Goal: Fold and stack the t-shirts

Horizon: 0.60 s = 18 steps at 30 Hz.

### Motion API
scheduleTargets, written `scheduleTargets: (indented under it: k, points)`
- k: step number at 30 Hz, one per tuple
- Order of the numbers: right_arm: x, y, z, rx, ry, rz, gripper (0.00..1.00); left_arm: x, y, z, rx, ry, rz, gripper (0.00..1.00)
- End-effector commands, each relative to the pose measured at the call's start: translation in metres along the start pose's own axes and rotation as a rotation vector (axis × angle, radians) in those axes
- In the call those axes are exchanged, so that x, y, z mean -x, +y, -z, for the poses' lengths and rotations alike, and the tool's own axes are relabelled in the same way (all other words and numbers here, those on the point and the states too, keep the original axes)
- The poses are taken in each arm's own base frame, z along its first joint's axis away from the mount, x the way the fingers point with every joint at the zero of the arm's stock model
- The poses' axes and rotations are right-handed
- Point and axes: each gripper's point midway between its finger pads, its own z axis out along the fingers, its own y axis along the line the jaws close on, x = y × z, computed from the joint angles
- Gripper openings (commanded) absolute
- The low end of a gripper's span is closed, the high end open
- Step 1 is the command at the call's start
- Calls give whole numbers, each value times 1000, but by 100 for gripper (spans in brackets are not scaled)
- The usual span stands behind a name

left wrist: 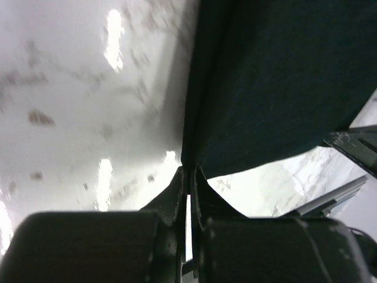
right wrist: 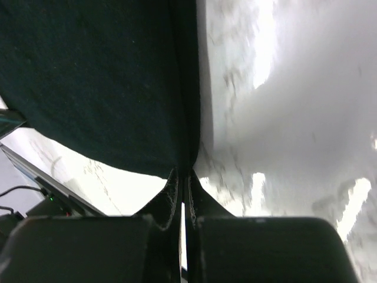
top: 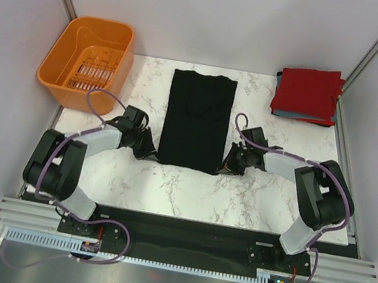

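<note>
The left gripper (top: 149,151) and right gripper (top: 229,165) each pinch a near corner of the long black cloth t-shirt (top: 197,117) mid-desk. From above, both grips are hard to make out.

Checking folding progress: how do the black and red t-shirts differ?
The black t-shirt lies mid-table as a long strip; the red t-shirt is a compact fold far right. The left gripper and right gripper pinch the black one's near corners; the red one is untouched. Both lie flat.

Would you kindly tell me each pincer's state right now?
Left pincer: closed on a near corner of the black cloth t-shirt.
Right pincer: closed on its other near corner.
</note>
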Motion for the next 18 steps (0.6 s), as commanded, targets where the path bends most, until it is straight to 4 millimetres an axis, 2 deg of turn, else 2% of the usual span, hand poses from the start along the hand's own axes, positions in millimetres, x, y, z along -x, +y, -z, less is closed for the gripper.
scheduleTargets:
  k: [1, 4, 5, 7, 8, 9, 10, 13, 16, 18]
  points:
    - [-18, -3, 24, -21, 17, 15, 0, -14, -13, 26, -34, -30, -22, 2]
    - [-32, 5, 46, -4, 17, 26, 0, -38, -30, 50, -120, -16, -20, 2]
    - [-36, 8, 53, -3, 14, 33, 0, -48, -29, 58, -117, -8, -16, 2]
    - [-45, 17, 76, 11, -12, 48, 0, -58, -40, 79, -151, -42, -37, 2]
    - [-50, 20, 82, 6, -21, 62, 0, -67, -37, 85, -135, -25, -30, 2]
    - [-56, 27, 97, 22, -38, 61, 0, -71, -41, 98, -161, -49, -27, 2]
    - [-61, 31, 104, 28, -44, 67, 0, -76, -41, 104, -166, -48, -25, 2]
    - [-88, 48, 125, 52, -49, 93, 0, -101, -45, 125, -196, -37, -34, 2]
    - [-108, 59, 144, 84, -72, 79, 0, -117, -44, 145, -218, -42, -24, 2]
    - [-112, 67, 157, 112, -102, 65, 0, -122, -44, 161, -235, -61, -10, 2]
